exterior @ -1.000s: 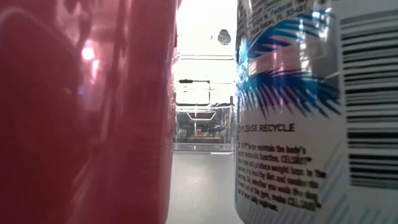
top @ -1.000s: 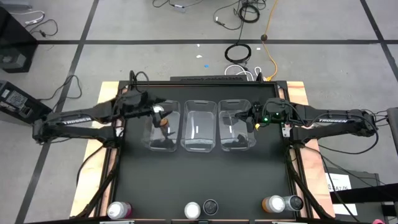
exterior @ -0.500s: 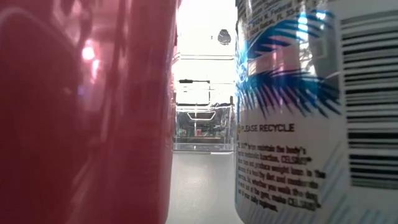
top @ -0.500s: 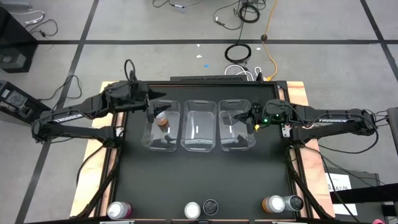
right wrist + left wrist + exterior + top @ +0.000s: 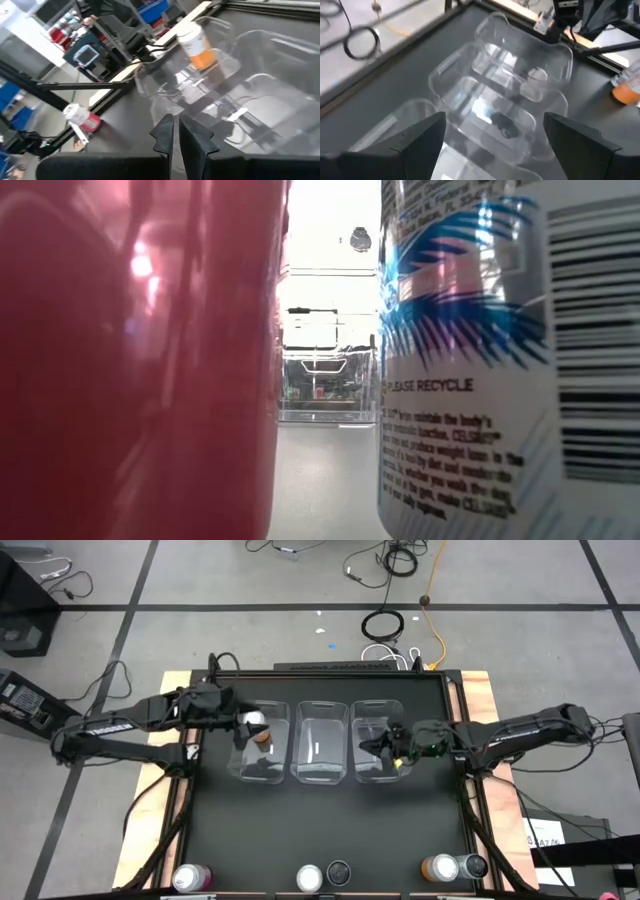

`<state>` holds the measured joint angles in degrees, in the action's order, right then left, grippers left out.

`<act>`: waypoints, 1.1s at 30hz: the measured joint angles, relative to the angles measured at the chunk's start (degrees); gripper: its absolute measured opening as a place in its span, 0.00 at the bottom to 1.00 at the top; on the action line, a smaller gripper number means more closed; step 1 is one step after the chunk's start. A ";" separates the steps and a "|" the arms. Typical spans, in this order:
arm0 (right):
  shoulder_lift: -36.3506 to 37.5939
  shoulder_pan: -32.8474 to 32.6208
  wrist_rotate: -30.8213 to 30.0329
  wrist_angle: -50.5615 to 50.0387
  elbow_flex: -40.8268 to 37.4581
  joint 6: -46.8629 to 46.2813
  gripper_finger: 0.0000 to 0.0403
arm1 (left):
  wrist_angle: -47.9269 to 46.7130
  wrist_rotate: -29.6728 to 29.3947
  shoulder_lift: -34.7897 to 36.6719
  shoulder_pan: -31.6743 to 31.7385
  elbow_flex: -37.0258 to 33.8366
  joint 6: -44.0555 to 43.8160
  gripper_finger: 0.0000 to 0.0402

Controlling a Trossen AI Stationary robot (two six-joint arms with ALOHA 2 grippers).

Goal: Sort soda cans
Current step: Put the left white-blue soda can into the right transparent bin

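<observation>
Left gripper (image 5: 238, 724), fingers spread and empty, sits just left of the upright orange can (image 5: 259, 730) in the left bin (image 5: 250, 768), upper-left of centre; right gripper (image 5: 392, 743), fingers closed together, empty, is well apart.

Clear glossy plastic bins (image 5: 321, 743); matt table (image 5: 320, 825)

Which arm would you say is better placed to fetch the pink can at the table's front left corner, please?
Probably the left. Its fingers are open and empty over the left bin, on the pink can's side; the right gripper, fingers shut, is over the right bin.
</observation>
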<state>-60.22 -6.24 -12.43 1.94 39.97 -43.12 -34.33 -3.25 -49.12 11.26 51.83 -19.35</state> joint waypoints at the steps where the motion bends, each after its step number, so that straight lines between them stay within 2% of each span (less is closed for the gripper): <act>1: -0.74 -0.55 -0.01 1.18 0.00 -0.22 0.05 | -0.69 -0.02 0.02 -0.74 0.00 -1.19 0.86; 4: -2.77 -2.31 0.20 3.65 0.00 -0.47 0.05 | -2.02 -0.78 0.02 -3.77 0.00 -6.09 0.86; 12: -8.22 -8.09 0.43 2.40 6.50 4.14 0.05 | -9.81 -13.48 -0.44 -19.00 0.00 -26.27 0.86; 18: -13.71 -12.11 0.52 -10.92 18.46 7.62 0.05 | -9.66 -21.27 -4.98 -31.41 0.00 -41.57 0.86; 24: -20.51 -16.75 0.56 -29.84 33.64 9.03 0.05 | -9.50 -21.96 -13.19 -39.77 0.00 -53.80 0.86; 33: -32.08 -19.83 0.63 -39.02 49.75 13.48 0.05 | -6.78 -21.99 -21.26 -50.16 -0.02 -68.05 0.86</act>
<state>-92.30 -26.06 -11.80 -37.09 89.72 -29.64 -41.11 -25.23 -70.38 -38.89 51.81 -87.39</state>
